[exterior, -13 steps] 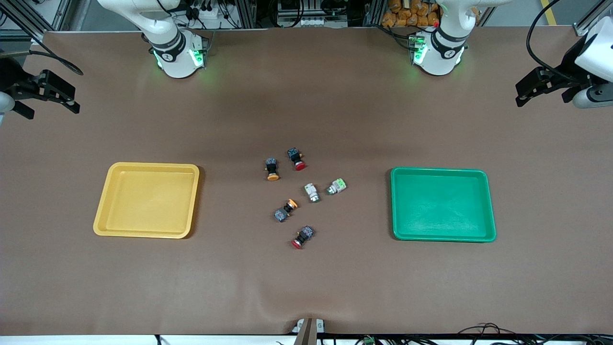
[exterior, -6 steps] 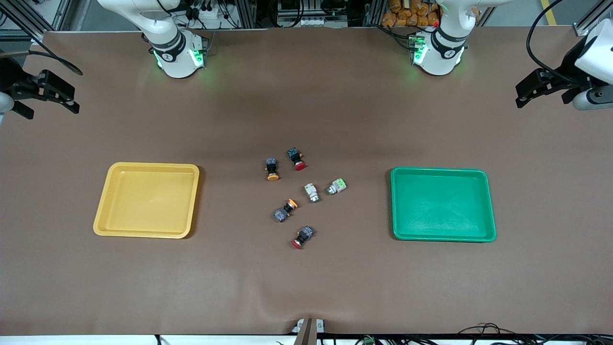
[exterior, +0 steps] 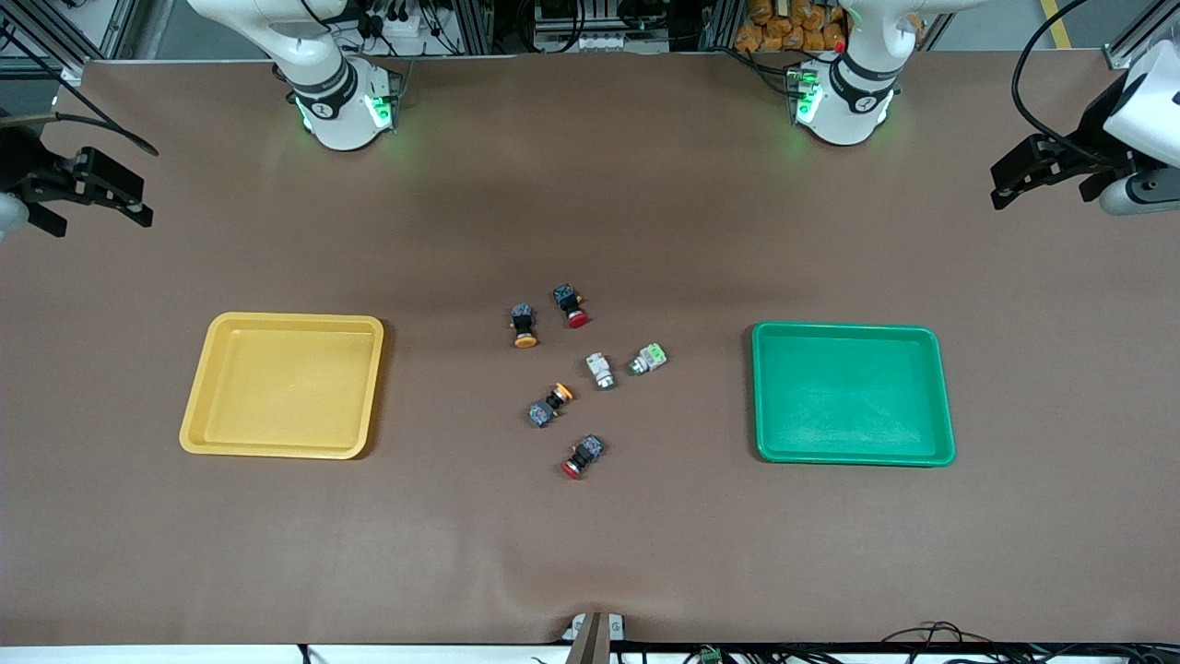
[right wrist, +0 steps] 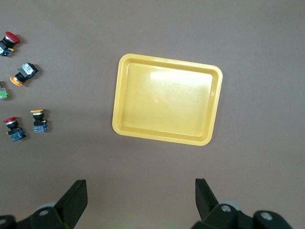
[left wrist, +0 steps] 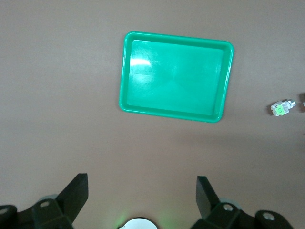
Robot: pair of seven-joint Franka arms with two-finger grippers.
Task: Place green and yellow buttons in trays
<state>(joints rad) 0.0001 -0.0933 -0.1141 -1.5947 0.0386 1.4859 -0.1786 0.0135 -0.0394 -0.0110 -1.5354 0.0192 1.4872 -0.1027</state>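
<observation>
Two yellow-capped buttons point(exterior: 524, 326) point(exterior: 550, 406) and two whitish-grey buttons with green parts point(exterior: 601, 370) point(exterior: 649, 358) lie loose at mid-table. They are between the yellow tray point(exterior: 281, 385) and the green tray point(exterior: 853, 392), and both trays hold nothing. My left gripper point(exterior: 1000, 184) hangs open over the table's edge at the left arm's end. The left wrist view shows that gripper point(left wrist: 142, 191), the green tray point(left wrist: 176, 76) and one green button point(left wrist: 280, 108). My right gripper point(exterior: 140, 201) hangs open over the right arm's end. The right wrist view shows it point(right wrist: 141, 191), the yellow tray point(right wrist: 167, 105) and the yellow buttons point(right wrist: 24, 74) point(right wrist: 38, 120).
Two red-capped buttons point(exterior: 572, 305) point(exterior: 583, 456) lie in the same cluster, one farther from the front camera than the rest and one nearest to it. Both arm bases point(exterior: 341, 101) point(exterior: 843, 97) stand along the table's back edge.
Both grippers have shifted only slightly at their ends of the table. The buttons and trays have not moved.
</observation>
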